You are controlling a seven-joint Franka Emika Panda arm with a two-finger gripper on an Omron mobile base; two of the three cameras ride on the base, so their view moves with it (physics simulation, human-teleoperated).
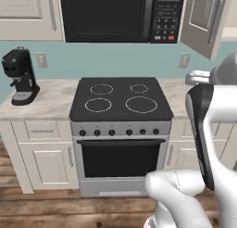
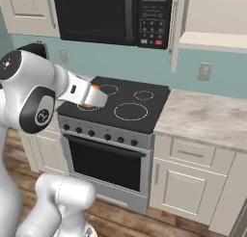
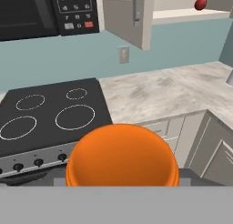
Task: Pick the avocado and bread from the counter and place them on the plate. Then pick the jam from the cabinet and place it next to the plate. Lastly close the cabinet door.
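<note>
One stove (image 3: 50,114) below bread (image 3: 122,155) — cabinet door (image 3: 125,16) open.

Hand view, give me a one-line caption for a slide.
Orange-brown bread close before the camera, stove and marble counter beyond, red jam in the open cabinet.

Bread (image 3: 122,155) cut off below
</note>
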